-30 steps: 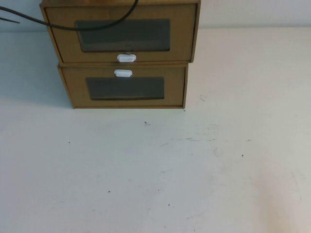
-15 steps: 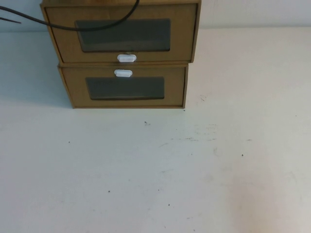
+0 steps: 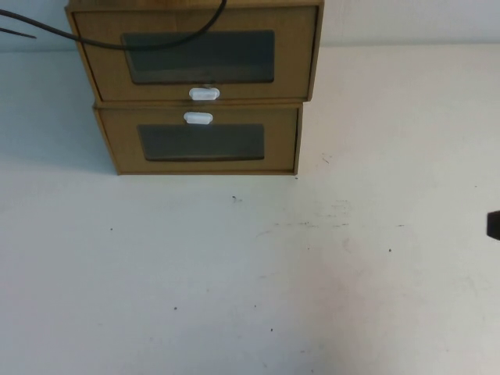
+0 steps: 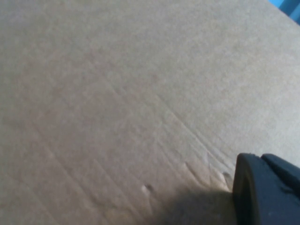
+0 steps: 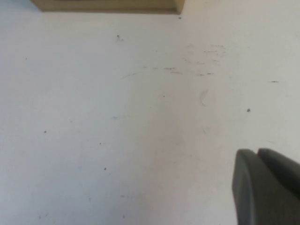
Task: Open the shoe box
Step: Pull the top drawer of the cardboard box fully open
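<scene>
Two brown cardboard shoe boxes stand stacked at the table's far left. The upper box (image 3: 195, 55) and the lower box (image 3: 203, 144) each have a dark window in a shut front flap. A white handle (image 3: 204, 94) sits on the upper flap, and another white handle (image 3: 198, 118) on the lower one. My left gripper (image 4: 260, 158) is shut and hovers close over a plain cardboard surface (image 4: 117, 93); the high view does not show it. My right gripper (image 5: 257, 152), shut and empty, hangs over bare table, its dark tip (image 3: 494, 225) just inside the right edge, far from the boxes.
A black cable (image 3: 117, 43) droops across the upper box's front. The white table (image 3: 258, 273) carries only small dark specks and scuffs. The lower box's front edge (image 5: 108, 4) shows far off in the right wrist view.
The right gripper's dark tip has come into the high view at the right edge. The boxes have not moved.
</scene>
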Controlling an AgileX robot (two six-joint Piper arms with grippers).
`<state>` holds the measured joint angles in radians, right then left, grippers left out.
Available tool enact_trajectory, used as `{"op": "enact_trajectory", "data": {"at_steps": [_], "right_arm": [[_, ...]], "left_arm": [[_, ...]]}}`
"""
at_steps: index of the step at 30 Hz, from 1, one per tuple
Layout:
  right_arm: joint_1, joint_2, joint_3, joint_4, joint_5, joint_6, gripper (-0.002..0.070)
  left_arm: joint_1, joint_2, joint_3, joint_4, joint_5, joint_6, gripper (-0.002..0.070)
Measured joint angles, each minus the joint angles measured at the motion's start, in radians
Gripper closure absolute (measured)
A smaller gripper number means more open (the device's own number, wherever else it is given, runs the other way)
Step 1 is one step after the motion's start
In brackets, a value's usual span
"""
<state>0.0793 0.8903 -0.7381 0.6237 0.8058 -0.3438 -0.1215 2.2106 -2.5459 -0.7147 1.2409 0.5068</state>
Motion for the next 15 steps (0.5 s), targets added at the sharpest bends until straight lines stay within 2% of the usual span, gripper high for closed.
{"op": "enact_trajectory", "data": {"at_steps": [7,11,15], "right_arm": [[0.263,0.284,-0.223,-0.075,-0.041,0.0,0.0691],[0.452,0.436,-0.369,-0.285,-0.052,0.098,0.0691],[0.625,0.585,-0.501,-0.579,-0.057,0.226,0.0691]], "left_arm": [[-0.001,0.0,0.0,0.002,0.0,0.0,0.068],[-0.002,0.0,0.0,0.002,0.0,0.0,0.068],[-0.002,0.0,0.0,0.002,0.0,0.0,0.068]]}}
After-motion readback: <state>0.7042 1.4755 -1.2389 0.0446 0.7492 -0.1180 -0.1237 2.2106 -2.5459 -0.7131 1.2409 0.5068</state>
